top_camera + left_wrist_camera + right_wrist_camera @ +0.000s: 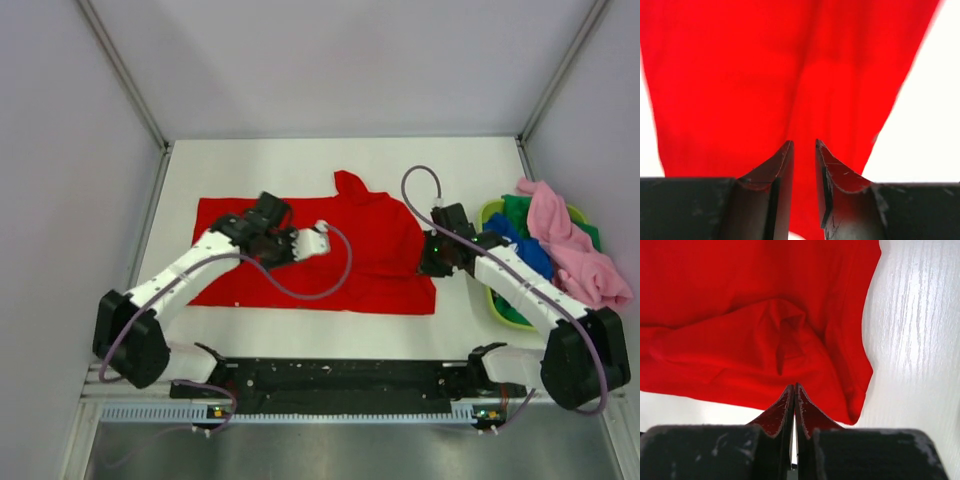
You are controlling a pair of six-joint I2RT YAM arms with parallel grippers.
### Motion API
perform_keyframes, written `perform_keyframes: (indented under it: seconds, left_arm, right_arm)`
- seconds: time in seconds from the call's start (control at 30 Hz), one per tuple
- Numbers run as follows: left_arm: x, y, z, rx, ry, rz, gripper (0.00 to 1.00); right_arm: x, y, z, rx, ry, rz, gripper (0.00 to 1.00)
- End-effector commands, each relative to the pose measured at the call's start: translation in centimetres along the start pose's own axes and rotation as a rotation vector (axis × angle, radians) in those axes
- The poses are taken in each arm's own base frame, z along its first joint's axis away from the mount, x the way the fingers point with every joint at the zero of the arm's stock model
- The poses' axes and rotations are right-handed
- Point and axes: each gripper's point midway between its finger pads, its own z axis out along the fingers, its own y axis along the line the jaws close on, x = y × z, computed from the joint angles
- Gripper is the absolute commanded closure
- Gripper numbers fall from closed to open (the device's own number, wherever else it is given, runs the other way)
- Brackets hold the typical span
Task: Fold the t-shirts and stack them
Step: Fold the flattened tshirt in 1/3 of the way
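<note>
A bright red t-shirt [360,270] lies spread across the middle of the white table, one sleeve pointing to the back. My left gripper [298,243] is over its middle. In the left wrist view the red cloth [790,75] narrows toward the jaws, which stand a little apart with cloth between them [804,150]. My right gripper [428,262] is at the shirt's right edge. In the right wrist view its fingers are pressed together [794,386] above a creased part of the cloth [740,340] near a corner. Pink [570,245], blue [525,250] and dark green [515,208] shirts lie heaped at the right.
A round lime-green basket [490,210] at the right edge holds the heap of shirts, with the pink one hanging over its rim. Grey walls enclose the table on three sides. Bare white tabletop [300,160] shows behind the red shirt.
</note>
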Motion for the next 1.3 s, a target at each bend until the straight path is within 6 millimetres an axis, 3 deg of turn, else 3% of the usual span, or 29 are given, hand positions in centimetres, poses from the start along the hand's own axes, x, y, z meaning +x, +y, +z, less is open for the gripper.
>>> perform_keyframes:
  seconds: [0.0,0.13,0.3,0.5,0.7,0.87,0.93,1.03,1.17,1.27]
  left_arm:
    - [-5.4,-7.0,4.6,0.210,-0.085,0.221,0.74]
    - [-8.9,-7.8,8.3,0.206,-0.094,0.292,0.82]
    - [-10.9,-9.1,11.2,0.239,-0.104,0.295,0.85]
    - [-11.5,-11.0,13.0,0.297,-0.094,0.304,0.85]
    - [-12.7,-10.9,13.8,0.311,-0.101,0.279,0.85]
    - [-13.5,-10.1,14.5,0.276,-0.107,0.272,0.85]
    - [-13.7,-9.2,14.9,0.232,-0.103,0.258,0.85]
    - [-14.9,-6.2,14.9,0.131,-0.125,0.180,0.84]
    - [-16.6,-0.5,14.6,0.033,-0.202,-0.024,0.82]
    - [-16.6,4.0,14.5,-0.008,-0.235,-0.208,0.79]
  right_arm:
    - [-1.5,-0.2,1.9,-0.018,-0.016,-0.034,1.00]
    - [-2.2,-1.4,3.8,-0.011,0.000,0.005,1.00]
    - [-2.0,0.8,5.8,-0.138,0.052,0.015,1.00]
    - [-0.8,1.7,7.3,-0.174,0.135,0.026,1.00]
    - [0.1,2.4,6.4,-0.199,0.167,0.029,1.00]
    - [-0.7,3.1,6.3,-0.221,0.163,0.028,1.00]
    - [-1.1,4.3,6.4,-0.268,0.187,0.034,1.00]
    - [-3.0,6.2,6.3,-0.335,0.178,0.046,1.00]
    - [-7.7,7.8,6.4,-0.373,0.102,0.079,1.00]
    - [-10.4,7.4,7.8,-0.345,0.051,0.129,1.00]
